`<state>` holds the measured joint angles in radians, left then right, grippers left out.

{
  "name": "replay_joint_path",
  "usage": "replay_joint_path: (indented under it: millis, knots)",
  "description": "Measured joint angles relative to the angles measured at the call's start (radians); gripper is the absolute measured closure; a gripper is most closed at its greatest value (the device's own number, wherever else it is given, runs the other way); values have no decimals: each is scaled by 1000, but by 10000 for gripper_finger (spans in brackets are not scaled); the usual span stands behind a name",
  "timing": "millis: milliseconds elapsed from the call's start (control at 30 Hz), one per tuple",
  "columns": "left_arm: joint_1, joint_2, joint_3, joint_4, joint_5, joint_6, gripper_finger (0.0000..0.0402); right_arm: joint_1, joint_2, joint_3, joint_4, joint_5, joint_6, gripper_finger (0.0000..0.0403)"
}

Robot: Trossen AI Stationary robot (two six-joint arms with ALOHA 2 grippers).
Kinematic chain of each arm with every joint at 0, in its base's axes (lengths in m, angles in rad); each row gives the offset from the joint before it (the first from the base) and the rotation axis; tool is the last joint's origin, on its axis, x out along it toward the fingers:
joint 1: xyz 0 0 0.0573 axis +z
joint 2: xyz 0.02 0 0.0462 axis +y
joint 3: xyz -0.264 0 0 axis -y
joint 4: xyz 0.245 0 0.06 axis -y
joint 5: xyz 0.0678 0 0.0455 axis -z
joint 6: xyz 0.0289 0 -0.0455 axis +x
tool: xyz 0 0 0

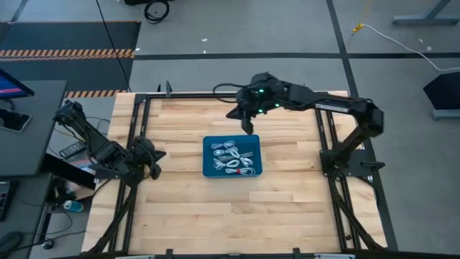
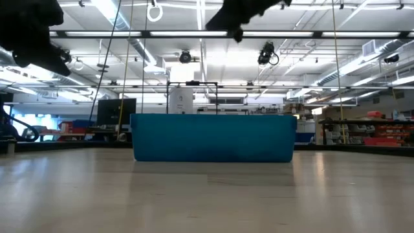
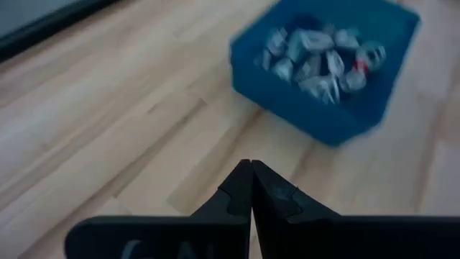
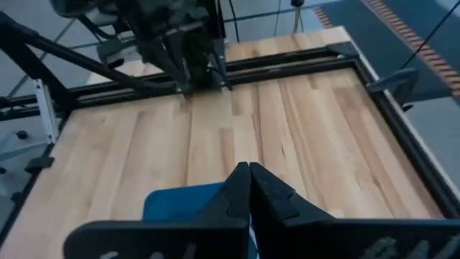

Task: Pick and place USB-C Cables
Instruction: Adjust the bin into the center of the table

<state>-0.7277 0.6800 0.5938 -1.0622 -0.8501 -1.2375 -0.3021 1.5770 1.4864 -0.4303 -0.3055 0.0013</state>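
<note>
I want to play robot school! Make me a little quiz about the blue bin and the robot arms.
1. True or false: the cables lie inside the blue bin.
2. Which pincer hangs by the bin's far edge: A left, B right?
3. Fill in: both pincers are ____.
Key: 1 true; 2 B; 3 shut.

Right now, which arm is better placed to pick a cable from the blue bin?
Probably right. The right gripper hangs shut just past the blue plastic bin's far edge, near the coiled silvery-white USB-C cables. The left gripper, shut, sits off beside the bin.
</note>
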Motion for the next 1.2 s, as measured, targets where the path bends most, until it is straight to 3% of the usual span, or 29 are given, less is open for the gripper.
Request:
replay_joint_path:
  millis: [100,233,300,433,533,733,967,1200]
  knots:
    - [-1,1,0,3,28,91,390,28,-68,0,-65,55,-25,397]
    - [2,2,0,-7,-211,104,389,58,-129,0,-181,162,-24,398]
    - [2,-2,-4,-37,-271,64,389,68,-141,0,-229,178,-21,398]
    - [-9,-29,-100,-9,-321,-59,389,86,-142,0,-246,181,-20,398]
    - [-54,-58,-215,139,-346,-48,388,96,-131,-2,-243,181,-20,398]
    - [-188,-127,-309,517,-338,369,386,97,-106,-4,-238,175,-20,398]
    - [-240,-293,-309,474,-335,500,388,89,-104,-4,-191,174,-20,398]
    - [-212,-486,-309,498,-316,763,385,89,-105,-4,-169,173,-2,398]
